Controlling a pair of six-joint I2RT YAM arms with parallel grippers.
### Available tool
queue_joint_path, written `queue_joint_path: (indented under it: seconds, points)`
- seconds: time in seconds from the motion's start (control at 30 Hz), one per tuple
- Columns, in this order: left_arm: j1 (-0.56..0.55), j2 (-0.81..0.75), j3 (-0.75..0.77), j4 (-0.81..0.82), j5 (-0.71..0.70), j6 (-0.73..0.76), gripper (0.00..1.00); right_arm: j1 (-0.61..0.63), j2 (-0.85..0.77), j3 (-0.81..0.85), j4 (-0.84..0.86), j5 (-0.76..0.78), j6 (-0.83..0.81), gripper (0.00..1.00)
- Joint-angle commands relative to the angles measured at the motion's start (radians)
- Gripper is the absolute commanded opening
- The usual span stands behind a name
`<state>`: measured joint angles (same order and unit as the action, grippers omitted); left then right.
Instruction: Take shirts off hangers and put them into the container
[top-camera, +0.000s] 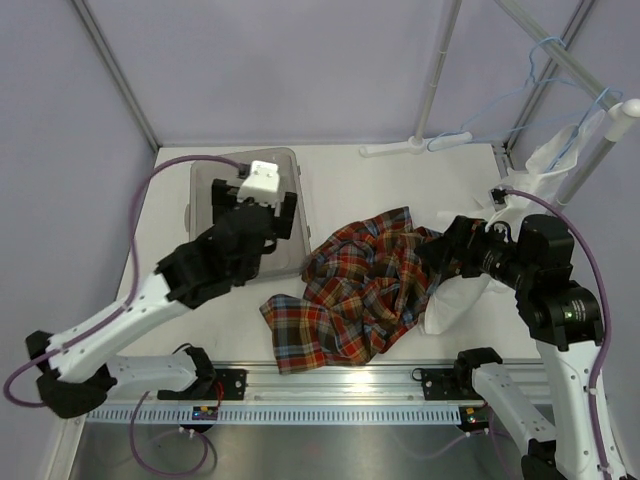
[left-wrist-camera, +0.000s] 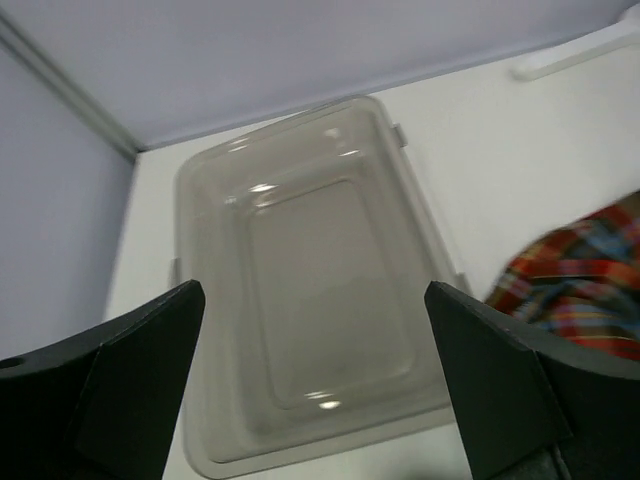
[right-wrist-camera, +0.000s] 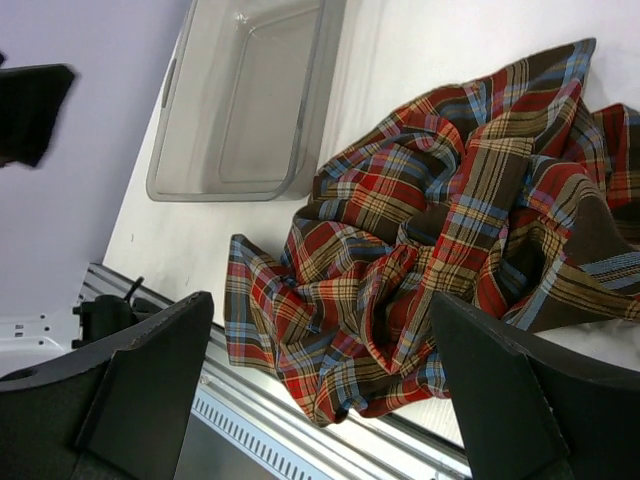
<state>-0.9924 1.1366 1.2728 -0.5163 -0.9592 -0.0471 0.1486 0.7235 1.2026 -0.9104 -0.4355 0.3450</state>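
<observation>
The plaid shirt (top-camera: 360, 290) lies crumpled on the table, off any hanger, just right of the container (top-camera: 200, 180); the right wrist view shows the plaid shirt (right-wrist-camera: 440, 230) filling the space in front of the fingers. The container (left-wrist-camera: 400, 180) is an empty grey tub. My left gripper (top-camera: 254, 205) hovers open above it, and my left gripper (left-wrist-camera: 312, 290) has nothing between its fingers. My right gripper (top-camera: 435, 250) is open beside the plaid shirt's right edge, and my right gripper (right-wrist-camera: 320, 300) is empty. A white shirt (top-camera: 452, 300) hangs at the right, down behind my right arm. Light-blue hangers (top-camera: 532, 62) hang on the rack.
White rack poles (top-camera: 440, 70) stand at the back right, with a foot bar (top-camera: 415, 148) on the table and a slanted pole (top-camera: 600, 140) beside my right arm. Purple walls enclose the table. A metal rail (top-camera: 340, 385) runs along the near edge.
</observation>
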Motion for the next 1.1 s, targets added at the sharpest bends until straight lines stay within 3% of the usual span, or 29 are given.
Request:
queue_joint_path:
  seconds: [0.0, 0.07, 0.13, 0.2, 0.27, 0.43, 0.47, 0.6, 0.83, 1.07]
  points:
    - [0.0, -0.162, -0.048, -0.068, 0.262, -0.224, 0.99, 0.008, 0.016, -0.017, 0.019, -0.022, -0.008, 0.99]
    - [0.0, -0.221, -0.104, -0.028, 0.379, -0.264, 0.99, 0.011, 0.004, -0.044, 0.045, -0.043, 0.0, 0.98]
    - [0.0, -0.285, -0.202, 0.071, 0.596, -0.276, 0.95, 0.017, -0.015, -0.049, 0.053, -0.039, 0.005, 0.98]
    - [-0.002, -0.311, -0.304, 0.177, 0.75, -0.295, 0.86, 0.017, -0.042, -0.029, 0.033, -0.019, 0.003, 0.98]
    - [-0.024, -0.301, -0.349, 0.223, 0.803, -0.324, 0.83, 0.017, -0.064, 0.018, 0.01, -0.022, 0.006, 0.99]
    - [-0.207, -0.191, -0.388, 0.288, 0.628, -0.321, 0.85, 0.019, -0.076, 0.173, -0.057, -0.071, 0.022, 0.99]
    - [-0.28, -0.172, -0.382, 0.288, 0.519, -0.323, 0.85, 0.017, -0.084, 0.192, -0.068, -0.071, 0.022, 0.99]
    - [-0.423, -0.057, -0.326, 0.234, 0.32, -0.329, 0.9, 0.019, -0.11, 0.255, -0.105, -0.081, 0.029, 0.99]
    - [-0.492, 0.26, -0.164, 0.041, 0.214, -0.424, 0.93, 0.017, -0.165, 0.325, -0.153, -0.103, 0.043, 0.99]
    - [-0.493, 0.393, -0.11, 0.107, 0.283, -0.405, 0.97, 0.017, -0.21, 0.322, -0.199, -0.094, 0.022, 0.99]
